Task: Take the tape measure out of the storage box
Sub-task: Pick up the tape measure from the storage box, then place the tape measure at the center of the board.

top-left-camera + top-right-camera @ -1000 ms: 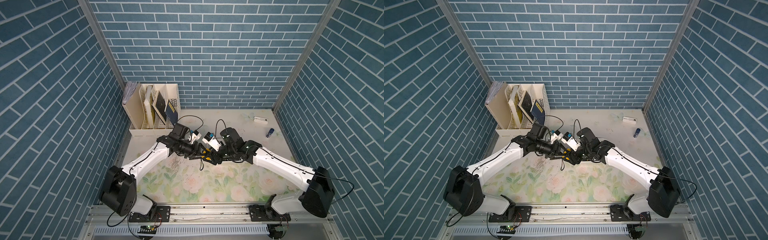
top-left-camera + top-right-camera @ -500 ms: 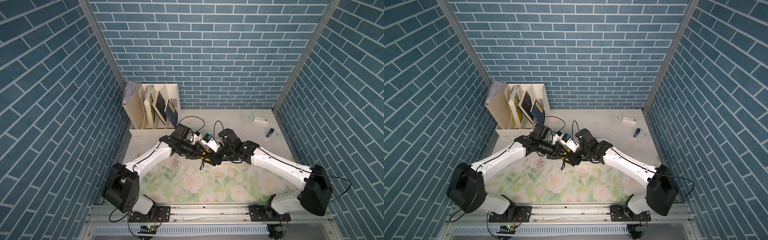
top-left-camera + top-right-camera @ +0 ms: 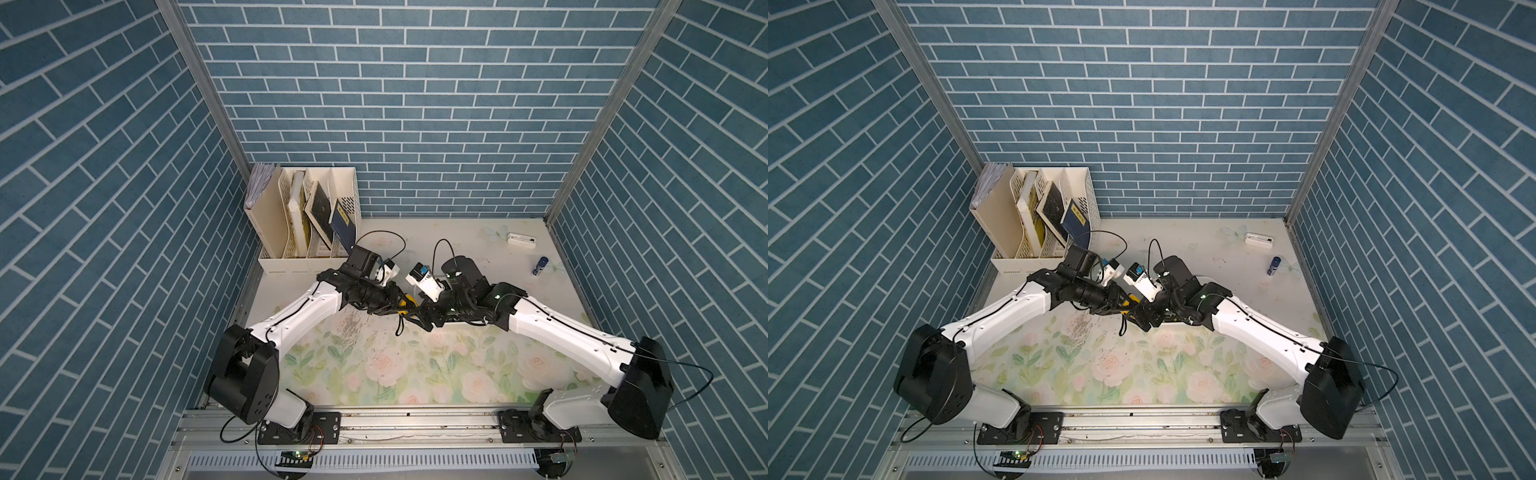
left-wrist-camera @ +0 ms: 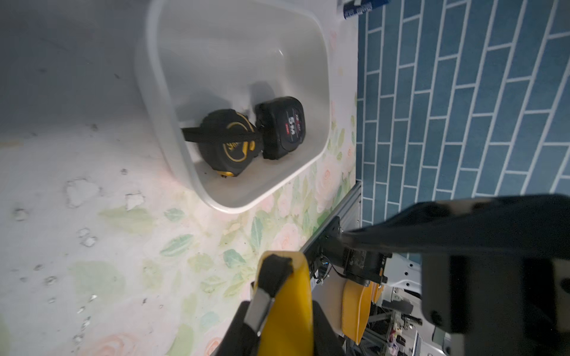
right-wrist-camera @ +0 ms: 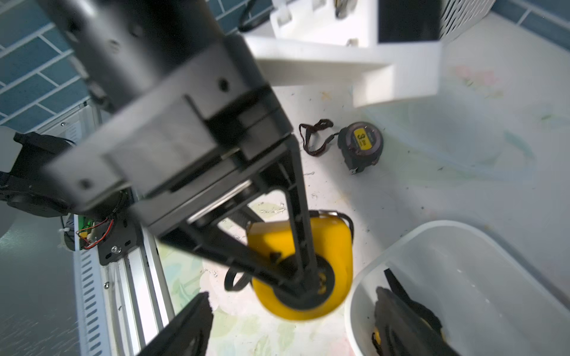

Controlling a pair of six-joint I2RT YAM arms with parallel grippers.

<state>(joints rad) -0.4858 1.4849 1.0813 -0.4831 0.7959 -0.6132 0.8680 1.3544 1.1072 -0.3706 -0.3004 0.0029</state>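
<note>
One yellow tape measure is hanging just outside the storage box, at its nine o'clock.
Left gripper is clamping it; right gripper, jaws apart, is crowding close and could knock it loose.

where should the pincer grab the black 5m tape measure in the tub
Across its sides, from above: the 5m tape measure lies roughly flat in the storage box, its labelled face clear. One side sits against the black-and-yellow tape measure, so room there looks tight.
</note>
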